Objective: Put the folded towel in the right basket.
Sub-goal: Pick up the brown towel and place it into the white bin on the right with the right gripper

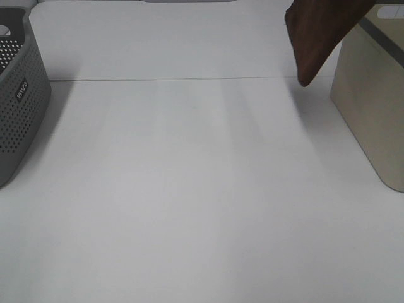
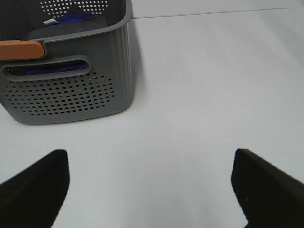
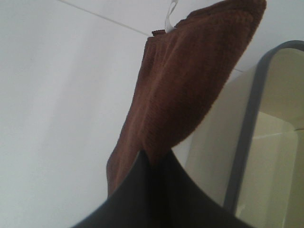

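The folded brown towel (image 1: 319,35) hangs in the air at the top right of the exterior high view, just left of the beige right basket (image 1: 372,107). In the right wrist view my right gripper (image 3: 154,164) is shut on the towel (image 3: 185,85), which dangles beside the basket's grey rim (image 3: 247,123). The right arm itself is out of the exterior view. My left gripper (image 2: 149,190) is open and empty above the white table, its dark fingers (image 2: 35,183) wide apart.
A grey perforated basket (image 1: 19,95) stands at the left edge; in the left wrist view (image 2: 71,90) it has an orange handle and holds dark blue cloth (image 2: 71,21). The white table (image 1: 189,189) spans the middle.
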`<action>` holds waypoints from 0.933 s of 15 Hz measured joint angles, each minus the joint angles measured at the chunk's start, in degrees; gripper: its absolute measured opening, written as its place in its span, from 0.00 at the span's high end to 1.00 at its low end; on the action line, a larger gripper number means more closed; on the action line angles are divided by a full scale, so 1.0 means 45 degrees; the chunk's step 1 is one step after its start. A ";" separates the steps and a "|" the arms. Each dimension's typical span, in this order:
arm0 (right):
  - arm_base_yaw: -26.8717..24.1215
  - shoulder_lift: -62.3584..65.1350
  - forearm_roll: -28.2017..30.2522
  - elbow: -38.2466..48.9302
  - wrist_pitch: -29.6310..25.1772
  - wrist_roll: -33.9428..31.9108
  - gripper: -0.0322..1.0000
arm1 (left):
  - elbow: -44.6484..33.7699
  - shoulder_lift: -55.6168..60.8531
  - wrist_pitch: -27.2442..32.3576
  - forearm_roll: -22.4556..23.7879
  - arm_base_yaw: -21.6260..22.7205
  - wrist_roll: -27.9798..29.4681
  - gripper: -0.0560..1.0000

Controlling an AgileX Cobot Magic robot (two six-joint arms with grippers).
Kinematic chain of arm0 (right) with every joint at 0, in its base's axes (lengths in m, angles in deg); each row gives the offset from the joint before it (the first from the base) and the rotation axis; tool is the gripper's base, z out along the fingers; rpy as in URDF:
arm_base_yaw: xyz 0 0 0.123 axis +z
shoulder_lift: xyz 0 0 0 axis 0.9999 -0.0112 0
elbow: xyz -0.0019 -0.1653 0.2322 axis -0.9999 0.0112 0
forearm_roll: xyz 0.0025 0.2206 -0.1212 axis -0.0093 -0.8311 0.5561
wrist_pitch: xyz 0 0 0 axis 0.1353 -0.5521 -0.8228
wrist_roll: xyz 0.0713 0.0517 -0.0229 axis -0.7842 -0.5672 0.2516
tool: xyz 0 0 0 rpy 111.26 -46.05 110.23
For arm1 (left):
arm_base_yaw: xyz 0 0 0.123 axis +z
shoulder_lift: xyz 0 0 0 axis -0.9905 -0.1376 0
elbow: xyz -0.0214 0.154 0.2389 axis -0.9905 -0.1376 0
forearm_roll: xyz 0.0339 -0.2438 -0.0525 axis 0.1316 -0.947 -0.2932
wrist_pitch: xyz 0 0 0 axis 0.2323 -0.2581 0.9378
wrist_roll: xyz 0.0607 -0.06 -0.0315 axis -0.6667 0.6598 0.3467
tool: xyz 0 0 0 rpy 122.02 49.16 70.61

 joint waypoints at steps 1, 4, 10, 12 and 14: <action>-0.0586 0.0127 0.0038 -0.0102 0.0000 0.0204 0.96 | 0.0000 0.0000 0.0000 0.0000 0.0000 0.0000 0.12; -0.2394 0.0140 -0.0726 -0.0102 0.0000 0.0471 0.96 | 0.0000 0.0000 0.0000 0.0000 0.0000 0.0000 0.12; -0.5984 0.0115 -0.2419 -0.0102 -0.0013 0.0917 0.96 | 0.0000 0.0000 0.0000 0.0000 0.0000 0.0000 0.12; -0.6926 -0.0064 -0.2763 -0.0102 -0.0013 0.0993 0.96 | 0.0000 0.0000 0.0000 0.0000 0.0000 0.0000 0.12; -0.7601 -0.0560 -0.3438 -0.0089 -0.0013 0.1006 0.96 | 0.0000 0.0000 0.0000 0.0000 0.0000 0.0000 0.12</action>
